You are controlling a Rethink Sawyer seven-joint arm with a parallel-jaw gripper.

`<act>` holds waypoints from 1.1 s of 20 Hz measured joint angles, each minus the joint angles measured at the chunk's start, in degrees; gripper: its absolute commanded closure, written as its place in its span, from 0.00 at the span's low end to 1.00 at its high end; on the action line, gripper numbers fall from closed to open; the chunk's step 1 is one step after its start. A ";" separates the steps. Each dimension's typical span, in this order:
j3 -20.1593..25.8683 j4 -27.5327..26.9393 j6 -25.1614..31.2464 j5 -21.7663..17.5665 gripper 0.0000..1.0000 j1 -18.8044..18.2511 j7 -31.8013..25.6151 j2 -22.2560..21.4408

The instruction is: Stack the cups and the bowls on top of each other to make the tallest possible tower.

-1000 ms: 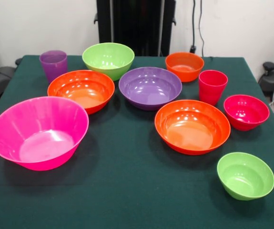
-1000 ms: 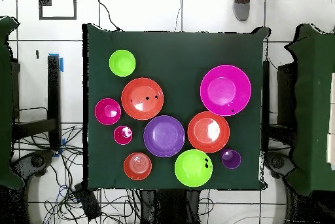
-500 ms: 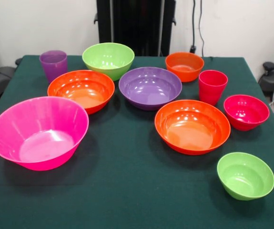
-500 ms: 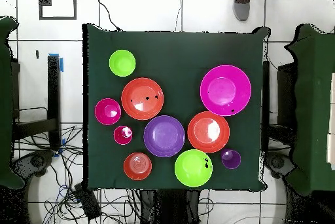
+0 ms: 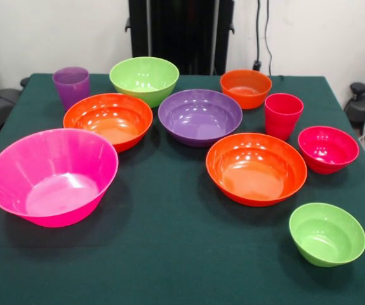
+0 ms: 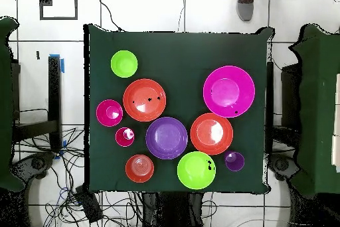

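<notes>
My claw appears in neither view, so I cannot report whether it is released or clenched.

All ten pieces stand apart and upright on the green cloth table (image 5: 169, 254); nothing is nested. The hot pink bowl (image 5: 52, 176) is the widest, at the front view's near left, with a flared wall and flat base. Two broad orange bowls follow: one (image 5: 108, 119) just behind the pink, one (image 5: 256, 168) right of centre. The purple bowl (image 5: 200, 116) sits between them, close to the first orange rim. Behind it stand the larger lime green bowl (image 5: 144, 79) and a small orange bowl (image 5: 245, 88). The red-pink bowl (image 5: 328, 149) lies near the right edge, and the small lime green bowl (image 5: 327, 233) is nearest the camera on that side, well apart from the rest.

The purple cup (image 5: 71, 86) stands at the far left, translucent, straight-walled and slightly tapered. The red-pink cup (image 5: 283, 115) stands between the small orange bowl and the red-pink bowl.

Every piece is glossy moulded plastic, round, with bright highlights on its inner wall. The cloth is matt.

A person's shoe (image 6: 246, 3) shows beyond the table edge in the overhead view.
</notes>
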 measured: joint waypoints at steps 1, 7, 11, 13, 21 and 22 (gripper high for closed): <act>0.01 -0.09 0.04 -0.05 0.00 -0.64 -0.44 0.48; 0.02 -1.07 0.01 -0.33 0.00 -3.30 -2.36 2.38; 0.07 -1.79 0.01 -0.45 0.00 -4.54 -3.87 3.47; 0.12 -2.05 0.01 -0.58 0.00 -5.17 -4.62 3.91; 1.53 -3.72 -0.05 -1.73 0.00 -8.75 -8.27 6.33; 1.82 -3.90 -0.08 -1.76 0.00 -9.25 -8.78 6.71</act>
